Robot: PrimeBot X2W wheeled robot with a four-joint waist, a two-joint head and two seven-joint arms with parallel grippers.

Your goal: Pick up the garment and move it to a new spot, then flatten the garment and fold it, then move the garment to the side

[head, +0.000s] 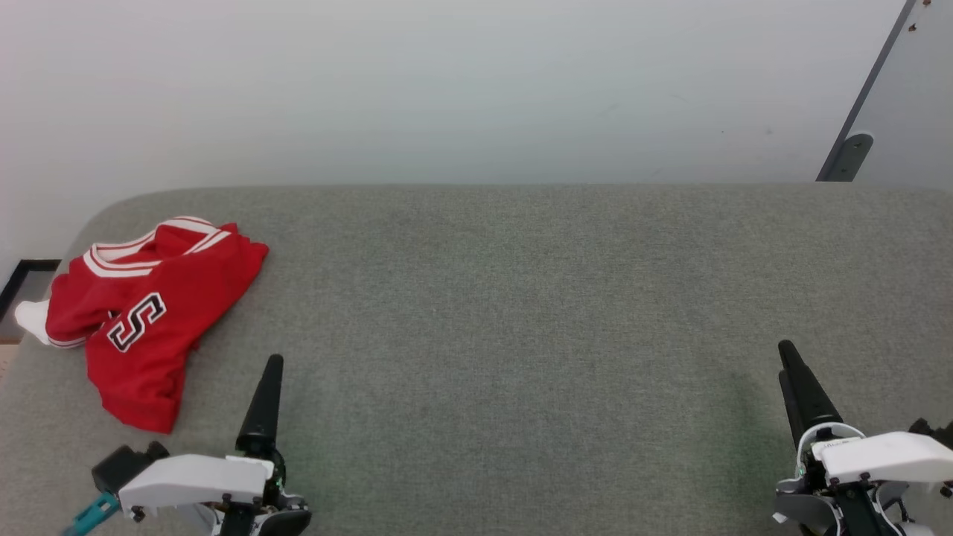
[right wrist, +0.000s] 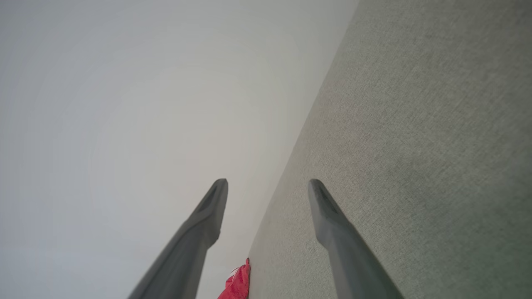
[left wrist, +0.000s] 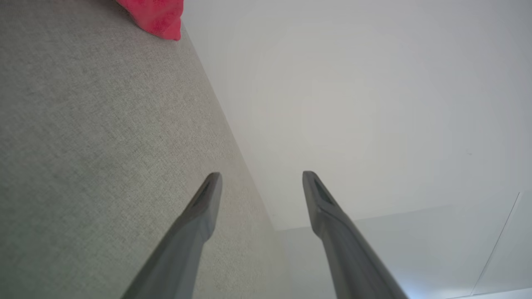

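The garment (head: 153, 313), a red jersey with white striped collar and a black letter on its front, lies crumpled at the far left of the grey surface (head: 521, 313), one white sleeve hanging over the left edge. A red corner of the garment (left wrist: 156, 16) shows at the top of the left wrist view, and another bit of the garment (right wrist: 237, 284) at the bottom of the right wrist view. My left gripper (head: 272, 365) hovers just right of the garment's lower hem, open and empty (left wrist: 262, 176). My right gripper (head: 788, 357) stands far off at the lower right, open and empty (right wrist: 268, 185).
The grey fabric surface has a rounded far-left corner and ends against a pale wall (head: 447, 89). A grey slanted panel edge (head: 856, 141) rises at the upper right. A dark frame (head: 22, 279) lies beyond the left edge.
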